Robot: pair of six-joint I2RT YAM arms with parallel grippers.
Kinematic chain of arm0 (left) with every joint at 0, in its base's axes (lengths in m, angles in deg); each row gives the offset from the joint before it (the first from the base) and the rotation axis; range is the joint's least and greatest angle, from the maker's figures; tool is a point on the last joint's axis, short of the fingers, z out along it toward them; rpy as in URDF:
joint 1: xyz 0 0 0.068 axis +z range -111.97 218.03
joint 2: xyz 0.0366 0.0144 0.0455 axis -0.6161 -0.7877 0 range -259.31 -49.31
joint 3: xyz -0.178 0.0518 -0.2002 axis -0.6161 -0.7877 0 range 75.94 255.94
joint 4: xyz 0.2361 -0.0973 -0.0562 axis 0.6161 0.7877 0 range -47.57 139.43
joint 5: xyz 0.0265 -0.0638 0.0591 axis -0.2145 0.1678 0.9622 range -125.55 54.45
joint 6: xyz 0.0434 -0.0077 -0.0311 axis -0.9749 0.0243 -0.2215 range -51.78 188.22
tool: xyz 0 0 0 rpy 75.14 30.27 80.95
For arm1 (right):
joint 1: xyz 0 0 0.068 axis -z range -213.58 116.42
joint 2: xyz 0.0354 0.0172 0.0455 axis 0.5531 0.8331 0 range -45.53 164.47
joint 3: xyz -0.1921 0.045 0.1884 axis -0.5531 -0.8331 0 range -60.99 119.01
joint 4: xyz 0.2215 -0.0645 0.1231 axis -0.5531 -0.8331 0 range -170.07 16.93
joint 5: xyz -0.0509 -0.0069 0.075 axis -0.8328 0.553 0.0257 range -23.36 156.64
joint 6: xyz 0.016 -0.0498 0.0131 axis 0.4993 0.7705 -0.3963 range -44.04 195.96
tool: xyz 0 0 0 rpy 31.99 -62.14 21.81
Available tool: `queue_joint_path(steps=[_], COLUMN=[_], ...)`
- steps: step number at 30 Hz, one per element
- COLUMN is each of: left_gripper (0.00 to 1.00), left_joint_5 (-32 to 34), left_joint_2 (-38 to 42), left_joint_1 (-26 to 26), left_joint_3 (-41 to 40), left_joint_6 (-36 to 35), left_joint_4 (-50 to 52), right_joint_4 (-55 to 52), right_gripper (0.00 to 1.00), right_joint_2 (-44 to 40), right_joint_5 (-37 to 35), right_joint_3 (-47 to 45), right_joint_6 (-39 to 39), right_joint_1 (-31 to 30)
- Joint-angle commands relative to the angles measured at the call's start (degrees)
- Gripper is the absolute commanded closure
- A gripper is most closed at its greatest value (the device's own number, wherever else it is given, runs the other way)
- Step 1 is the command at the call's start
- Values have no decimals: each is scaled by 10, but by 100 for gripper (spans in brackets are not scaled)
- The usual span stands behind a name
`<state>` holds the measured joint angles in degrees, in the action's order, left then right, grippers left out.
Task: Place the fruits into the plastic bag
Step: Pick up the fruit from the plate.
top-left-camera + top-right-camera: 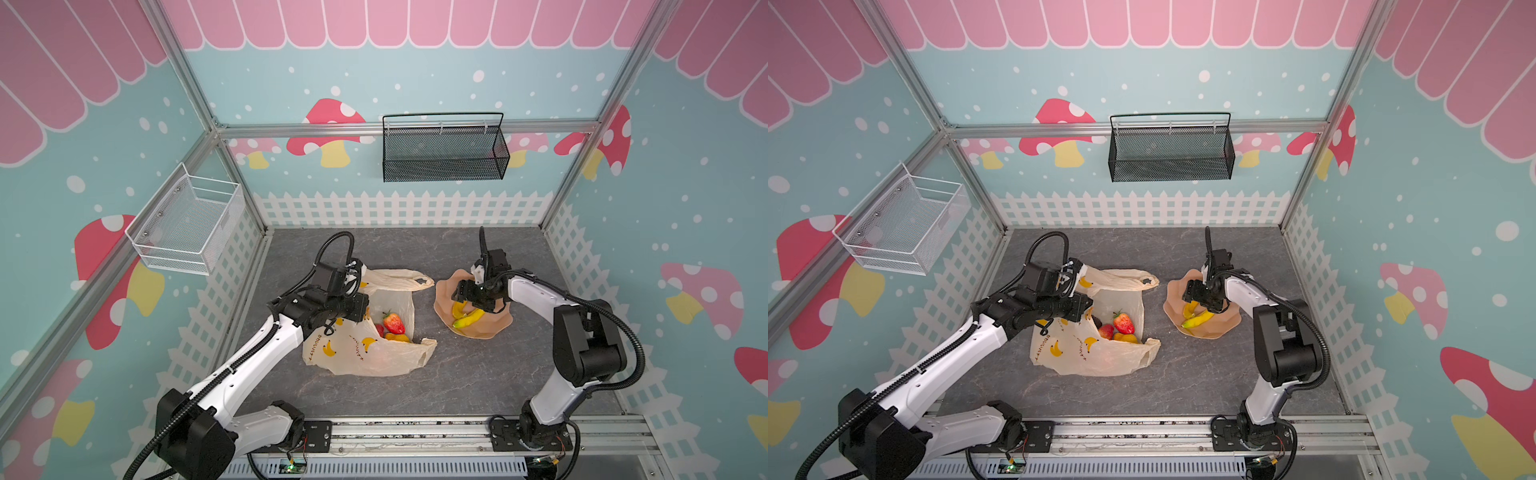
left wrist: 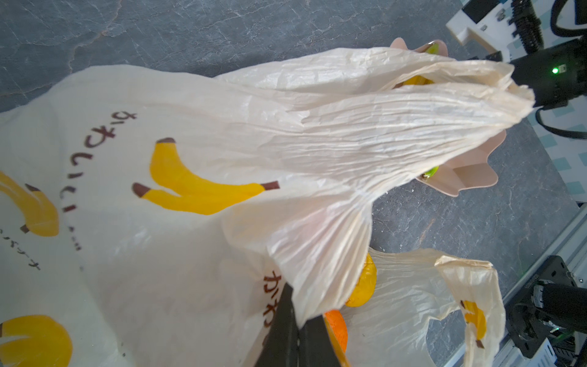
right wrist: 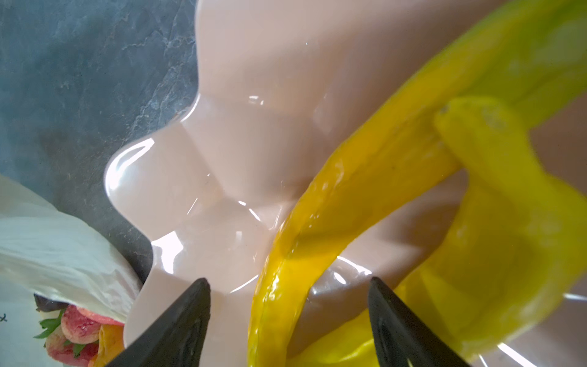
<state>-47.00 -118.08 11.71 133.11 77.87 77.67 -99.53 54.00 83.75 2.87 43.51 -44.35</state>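
The plastic bag [image 1: 370, 357] lies left of centre with its mouth lifted. My left gripper [image 1: 368, 309] is shut on the bag's upper edge [image 2: 317, 270], pinching the film. Inside I see two strawberries [image 1: 394, 323] [image 1: 1106, 331], a dark brown round fruit [image 1: 1096, 321] and an orange tangerine [image 2: 338, 327]. Two yellow bananas [image 1: 471, 318] lie on the pink wavy plate [image 1: 494, 328] to the right. My right gripper [image 3: 289, 282] is low over the plate and open. One banana [image 3: 333, 222] runs between its fingers, with a gap on each side.
A black mesh basket [image 1: 444, 153] hangs on the back wall and a white wire basket [image 1: 187, 228] on the left wall. The bag's far handle loop [image 1: 419, 282] reaches toward the plate. A metal rail [image 1: 415, 436] runs along the front edge.
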Motion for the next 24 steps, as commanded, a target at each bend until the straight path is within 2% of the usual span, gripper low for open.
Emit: queue_joint_path(steps=[1, 24], left_gripper=[100, 100], left_joint_5=[-9, -7], left_joint_2=[7, 1], left_joint_1=[0, 0], left_joint_3=[11, 10], left_joint_6=[-4, -2], left_joint_4=[-6, -11], right_joint_4=[16, 47], right_gripper=[24, 42], right_joint_2=[19, 64], right_joint_5=[-14, -46], right_joint_3=[18, 12], right_joint_6=[-13, -33], right_joint_1=[2, -3])
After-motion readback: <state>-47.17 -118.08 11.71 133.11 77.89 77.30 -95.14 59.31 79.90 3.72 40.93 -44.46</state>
